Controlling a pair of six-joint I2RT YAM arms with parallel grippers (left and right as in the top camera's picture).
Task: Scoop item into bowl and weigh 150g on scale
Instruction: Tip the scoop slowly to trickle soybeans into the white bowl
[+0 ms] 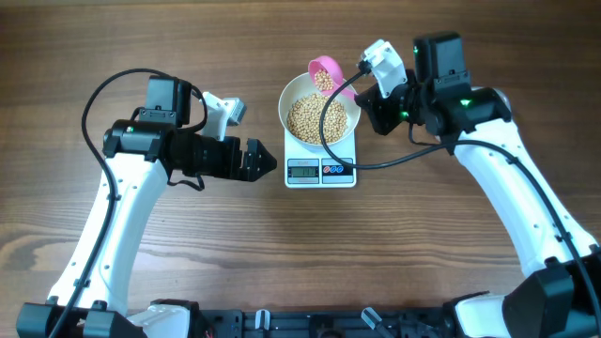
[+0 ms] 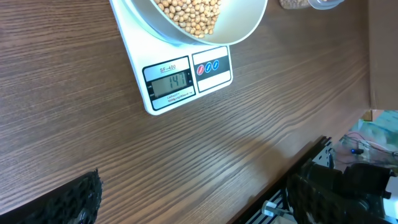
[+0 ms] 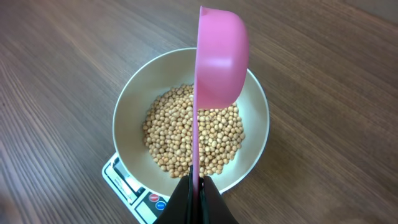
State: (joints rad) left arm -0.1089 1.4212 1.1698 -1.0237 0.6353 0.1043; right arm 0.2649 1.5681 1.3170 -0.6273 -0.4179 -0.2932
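Right gripper (image 3: 196, 198) is pressed together on the thin handle of the pink scoop (image 3: 219, 62), holding it tipped on edge above the bowl's far side. From the right wrist only the scoop's back shows, so its inside is hidden there; the overhead view shows a few beans in it. The beans (image 3: 177, 140) lie heaped in the middle of the white bowl (image 3: 127, 106), with bare wall all round them. The bowl sits on the scale (image 1: 320, 173), overhanging its back and sides, so only the front strip with display and buttons shows. From the left wrist the display seems to read 147, though the digits are small. A black cable (image 1: 331, 113) crosses the bowl in the overhead view and covers some beans and rim. The left gripper (image 1: 268, 161) is spread wide, raised well above the bench and just left of the scale, not touching it. Open bench (image 1: 282, 253) lies in front of the scale and out to both sides.
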